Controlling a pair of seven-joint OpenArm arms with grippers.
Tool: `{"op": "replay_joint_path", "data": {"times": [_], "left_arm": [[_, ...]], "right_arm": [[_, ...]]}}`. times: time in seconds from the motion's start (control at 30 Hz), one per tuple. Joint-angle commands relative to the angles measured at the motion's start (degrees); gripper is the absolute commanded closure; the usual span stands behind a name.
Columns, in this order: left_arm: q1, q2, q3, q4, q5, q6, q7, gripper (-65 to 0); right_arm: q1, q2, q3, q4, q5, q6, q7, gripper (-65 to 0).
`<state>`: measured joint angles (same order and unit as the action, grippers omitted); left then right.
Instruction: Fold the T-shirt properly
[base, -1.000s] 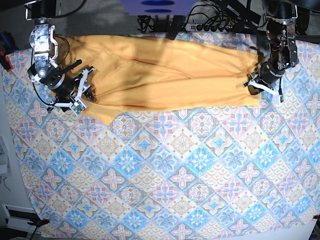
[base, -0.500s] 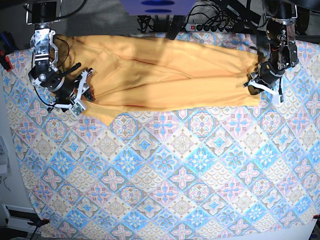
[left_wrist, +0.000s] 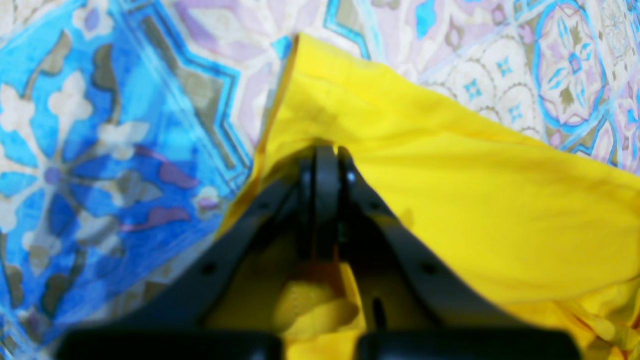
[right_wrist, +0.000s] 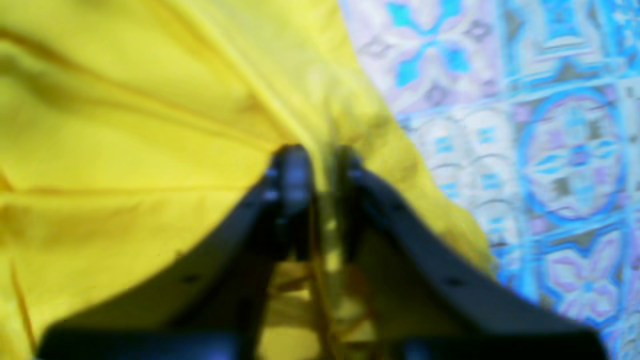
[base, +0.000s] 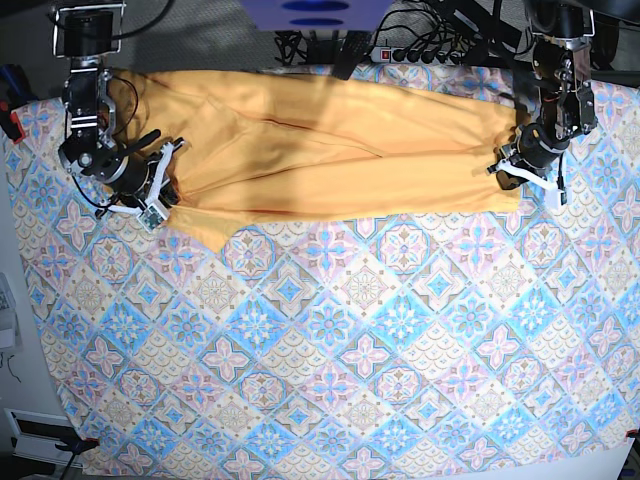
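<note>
T-shirt (base: 330, 150) spread along tablecloth (base: 330, 360) far edge | left gripper (left_wrist: 325, 160) clamped on hem corner | right gripper (right_wrist: 317, 165) pinching fabric fold

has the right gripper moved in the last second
Yes. In the base view the right gripper has slid toward the tablecloth's left edge, closing on the T-shirt.

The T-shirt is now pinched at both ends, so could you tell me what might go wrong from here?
1. The right pincer grips only a thin fold near the edge of the T-shirt; it may slip out on lifting.
2. The left pincer is shut on a bunched corner, so creases could carry into the fold.
3. The tablecloth might drag along.
</note>
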<state>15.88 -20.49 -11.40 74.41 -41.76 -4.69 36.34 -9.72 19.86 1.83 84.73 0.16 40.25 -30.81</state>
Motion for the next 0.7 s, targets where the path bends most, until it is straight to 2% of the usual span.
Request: {"op": "replay_joint_path", "data": {"times": [0.0,0.23,0.37,0.67], "left_arm": [[1.0,0.0,0.4,-1.5,5.2,4.8,4.9,-1.6],[1.0,0.0,0.4,-1.5,5.4,4.8,4.8,-1.6],[1.0,0.0,0.4,-1.5,5.4,4.8,4.8,-1.6],[1.0,0.0,0.4,-1.5,5.4,4.8,4.8,-1.6]], "right_arm": [[0.6,0.8,0.5,1.4,0.7,-0.2,0.9,-2.0],[-5.3,1.1,0.8,12.7,0.7,-0.2,-0.8,-1.5],[-8.0,1.1,2.8,18.8,0.7,-0.2,-4.7,-1.5],[-11.8,1.2,4.5,20.5,0.7,-0.2,-4.9,-1.5]]}}
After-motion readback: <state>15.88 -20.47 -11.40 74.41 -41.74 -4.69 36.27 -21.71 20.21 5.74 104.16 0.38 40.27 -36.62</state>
